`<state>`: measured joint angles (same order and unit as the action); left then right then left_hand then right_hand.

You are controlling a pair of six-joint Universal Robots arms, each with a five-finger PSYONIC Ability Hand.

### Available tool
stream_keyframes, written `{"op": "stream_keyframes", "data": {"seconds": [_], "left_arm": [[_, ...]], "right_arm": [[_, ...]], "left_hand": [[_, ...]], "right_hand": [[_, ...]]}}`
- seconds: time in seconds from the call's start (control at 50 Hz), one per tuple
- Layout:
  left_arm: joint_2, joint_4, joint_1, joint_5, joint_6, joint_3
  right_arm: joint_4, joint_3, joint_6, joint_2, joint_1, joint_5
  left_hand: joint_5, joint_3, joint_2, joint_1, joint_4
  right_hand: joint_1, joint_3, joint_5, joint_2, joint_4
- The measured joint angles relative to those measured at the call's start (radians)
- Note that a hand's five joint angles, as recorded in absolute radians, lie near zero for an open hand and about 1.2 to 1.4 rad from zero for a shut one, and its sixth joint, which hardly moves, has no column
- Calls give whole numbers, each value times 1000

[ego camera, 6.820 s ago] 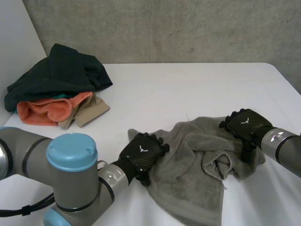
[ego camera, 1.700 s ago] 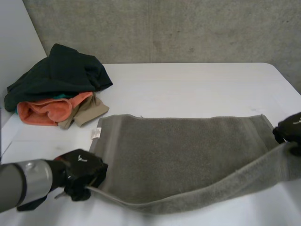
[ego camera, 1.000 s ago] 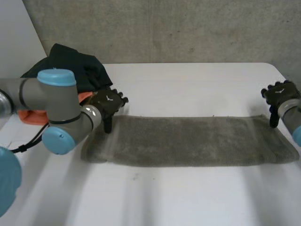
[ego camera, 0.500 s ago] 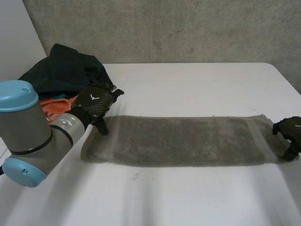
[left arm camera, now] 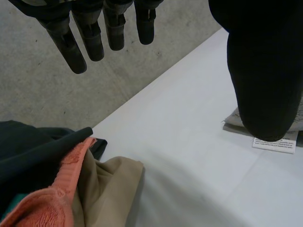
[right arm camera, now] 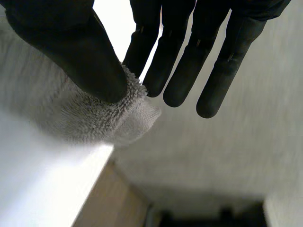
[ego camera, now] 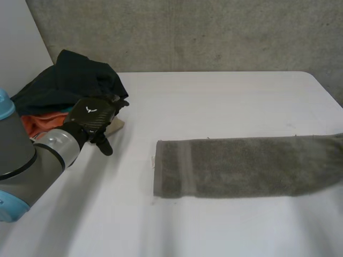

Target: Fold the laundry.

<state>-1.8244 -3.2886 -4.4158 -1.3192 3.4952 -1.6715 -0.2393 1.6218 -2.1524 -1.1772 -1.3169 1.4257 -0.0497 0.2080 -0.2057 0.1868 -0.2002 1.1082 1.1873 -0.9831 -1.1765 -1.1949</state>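
Towel (right arm camera: 94, 118) corner between right fingers (right arm camera: 144, 33) and thumb

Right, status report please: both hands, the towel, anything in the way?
Left hand open, free, beside clothes pile. Right hand pinching end of grey towel. Towel in long folded strip on table. Nothing in the way.

A white table (ego camera: 214, 101) with a rounded far corner is shown, backed by a rough grey concrete wall (ego camera: 214, 32). A plain white panel (ego camera: 16, 37) is seen adjoining the wall at its left end. Below the table's edge, a tan surface (right arm camera: 109, 203) is visible.
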Motion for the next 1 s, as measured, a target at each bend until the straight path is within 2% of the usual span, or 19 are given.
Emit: {"op": "stream_keyframes", "data": {"seconds": [0.06, 0.14, 0.16, 0.18, 0.24, 0.32, 0.38, 0.4, 0.44, 0.48, 0.54, 0.58, 0.66, 0.76, 0.8, 0.88, 0.9, 0.92, 1.0], "left_arm": [[6, 0, -8, 2, -1, -10], [11, 3, -18, 3, -4, -20], [12, 4, -18, 3, -4, -21], [14, 6, -19, 4, -6, -24], [17, 9, -18, 5, -9, -31], [18, 10, -11, 6, -11, -40], [18, 10, 2, 6, -12, -47], [18, 10, 6, 5, -12, -48], [18, 10, 12, 5, -12, -48], [20, 9, 20, 4, -12, -46], [23, 9, 27, 2, -11, -43], [28, 7, 35, 1, -11, -39], [33, 4, 49, 0, -11, -36], [29, -2, 67, -1, -11, -38], [23, -4, 74, -2, -11, -41], [11, -6, 84, -2, -10, -44], [8, -6, 86, -2, -10, -44], [6, -6, 87, -2, -10, -45], [7, -3, 88, -3, -10, -47]], "right_arm": [[-48, 20, 13, -46, -140, -49], [-165, 95, 21, -115, -411, -192], [-172, 100, 21, -117, -428, -201], [-213, 128, 24, -120, -527, -250], [-249, 160, 42, -86, -679, -299], [-219, 156, 93, 3, -810, -293], [-148, 127, 132, 77, -884, -248], [-125, 116, 129, 91, -898, -229], [-110, 107, 109, 93, -903, -210], [-102, 99, 28, 59, -889, -183], [-103, 102, -91, -3, -854, -167], [-90, 114, -260, -80, -794, -159], [-11, 135, -456, -151, -689, -160], [159, 170, -495, -151, -539, -159], [211, 187, -453, -128, -472, -153], [230, 206, -352, -87, -386, -128], [228, 206, -345, -84, -382, -126], [201, 207, -309, -71, -369, -108], [80, 196, -266, -71, -410, -65]], "left_hand": [[0, 0, 0, 0, 0], [0, 0, 0, 0, 0], [0, 0, 0, 0, 0], [0, 0, 0, 0, 0], [0, 0, 0, 0, 0], [0, 0, 0, 0, 0], [0, 0, 0, 0, 0], [0, 0, 0, 0, 0], [0, 0, 0, 0, 0], [0, 0, 0, 0, 0], [0, 0, 0, 0, 0], [0, 0, 0, 0, 0], [0, 0, 0, 0, 0], [0, 0, 0, 0, 0], [0, 0, 0, 0, 0], [0, 0, 0, 0, 0], [0, 0, 0, 0, 0], [0, 0, 0, 0, 0], [0, 0, 0, 0, 0]], "right_hand": [[0, 0, 0, 0, 0], [0, 0, 0, 0, 0], [0, 0, 0, 0, 0], [0, 0, 0, 0, 0], [0, 0, -4, 0, 0], [0, 0, -5, 0, 0], [-337, -344, 322, 355, 343], [-602, -584, 593, 624, 584], [-808, -822, 824, 842, 825], [-883, -966, 933, 966, 971], [-883, -980, 935, 970, 988], [-883, -980, 935, 970, 988], [-883, -980, 935, 970, 988], [-883, -978, 935, 970, 986], [-773, -855, 831, 844, 878], [-192, -298, 266, 251, 306], [-147, -242, 209, 196, 248], [-25, -68, 40, 36, 74], [-14, -4, -12, -1, 3]]}}
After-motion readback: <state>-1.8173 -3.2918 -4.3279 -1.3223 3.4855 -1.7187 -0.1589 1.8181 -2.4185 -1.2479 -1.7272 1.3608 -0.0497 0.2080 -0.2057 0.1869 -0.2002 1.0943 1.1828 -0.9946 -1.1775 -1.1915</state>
